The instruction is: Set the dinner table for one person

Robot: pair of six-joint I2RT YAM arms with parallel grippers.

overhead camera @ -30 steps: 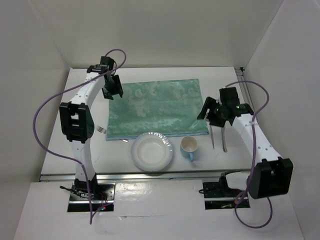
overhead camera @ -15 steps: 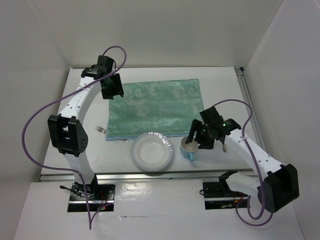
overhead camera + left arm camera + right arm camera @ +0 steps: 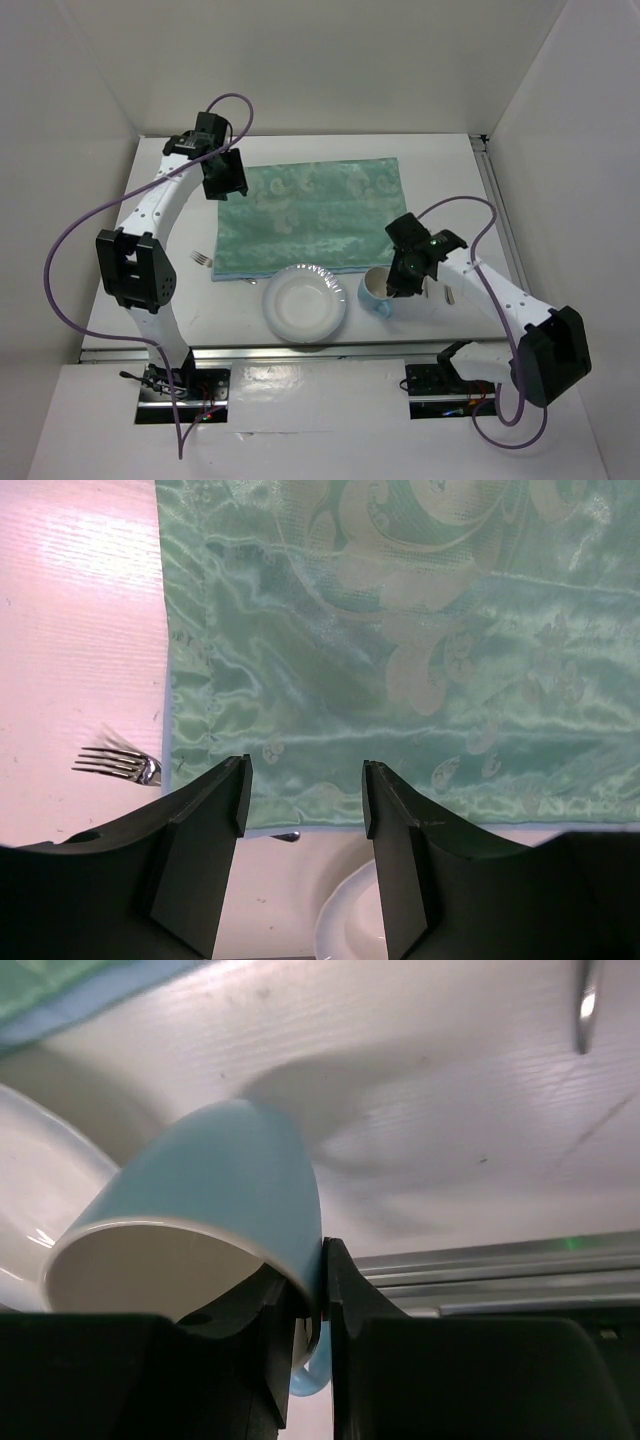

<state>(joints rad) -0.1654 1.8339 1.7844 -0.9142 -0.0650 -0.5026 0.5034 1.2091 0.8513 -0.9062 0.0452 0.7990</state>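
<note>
Fingers [image 3: 350,1305] of the right jaws are pressed almost together on the wall of a light blue cup [image 3: 220,1180], one finger inside the rim and one outside, with the cup's handle showing just below them. The cup, white inside, sits tilted in the right wrist view, and whether its base touches the tabletop [image 3: 440,160] cannot be told. It is near the middle of the near edge, just to the right of a white plate [image 3: 305,303] that lies by the metal rail [image 3: 250,352] along that edge. A piece of cutlery [image 3: 586,1005] lies on the bare surface beyond the cup, toward the right edge. The left jaws stand wide open with nothing between their fingers [image 3: 200,850], hanging above the far left corner of a green cloth mat [image 3: 310,215]. The mat is spread flat across the middle of the tabletop, its near edge just beside the plate. A fork [image 3: 120,765] lies off the mat's near left corner, its tines pointing toward the left edge and its handle running under the cloth. The white tabletop spans the whole floor between white walls and carries all of these things.
</note>
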